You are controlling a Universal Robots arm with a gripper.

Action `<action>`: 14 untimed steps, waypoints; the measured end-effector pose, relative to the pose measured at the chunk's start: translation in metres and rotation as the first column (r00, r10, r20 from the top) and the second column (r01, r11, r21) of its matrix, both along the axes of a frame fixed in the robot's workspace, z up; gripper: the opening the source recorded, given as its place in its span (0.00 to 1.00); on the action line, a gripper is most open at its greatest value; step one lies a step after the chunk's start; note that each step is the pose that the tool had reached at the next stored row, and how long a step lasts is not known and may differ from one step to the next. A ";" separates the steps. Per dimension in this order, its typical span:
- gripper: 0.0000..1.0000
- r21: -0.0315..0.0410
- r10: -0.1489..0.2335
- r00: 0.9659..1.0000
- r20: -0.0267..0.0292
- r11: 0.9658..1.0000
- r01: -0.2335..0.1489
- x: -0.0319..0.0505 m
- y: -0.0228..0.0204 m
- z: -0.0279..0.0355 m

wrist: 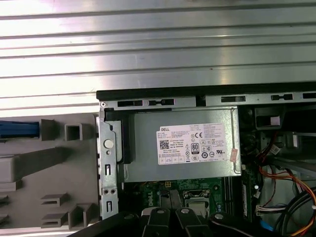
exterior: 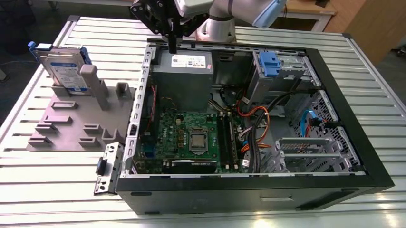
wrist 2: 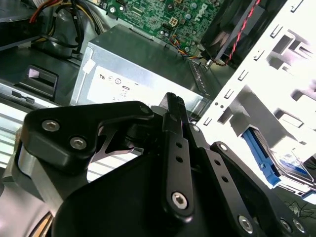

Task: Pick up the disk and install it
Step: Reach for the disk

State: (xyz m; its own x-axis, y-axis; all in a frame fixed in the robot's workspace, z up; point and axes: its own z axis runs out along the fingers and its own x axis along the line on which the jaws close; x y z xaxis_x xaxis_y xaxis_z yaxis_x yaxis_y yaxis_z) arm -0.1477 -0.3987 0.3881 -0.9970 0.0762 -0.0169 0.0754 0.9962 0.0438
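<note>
One black gripper (exterior: 172,47) hangs over the back of the single open black computer case (exterior: 359,142), its two fingers pressed together and holding nothing, the tip just above the large grey power-supply box (exterior: 184,73). The one silver-grey disk in its blue plastic carrier (exterior: 63,69) stands upright in the grey plastic fixture (exterior: 76,118) on the ribbed metal table (exterior: 51,190), at the exterior view's left, outside the case and well apart from the gripper.

Ribbed metal table (exterior: 44,199), wooden cabinet (exterior: 368,23) behind

one disk (exterior: 65,71), one computer case (exterior: 254,192), one fixture (exterior: 76,118)
</note>
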 end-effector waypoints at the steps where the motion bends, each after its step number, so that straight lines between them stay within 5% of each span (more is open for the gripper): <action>1: 0.11 0.000 0.000 1.000 0.000 1.000 0.000 -0.0012 0.0000 0.0000; 14: 0.11 0.000 0.000 1.000 0.000 1.000 0.000 -0.0043 0.0016 -0.0002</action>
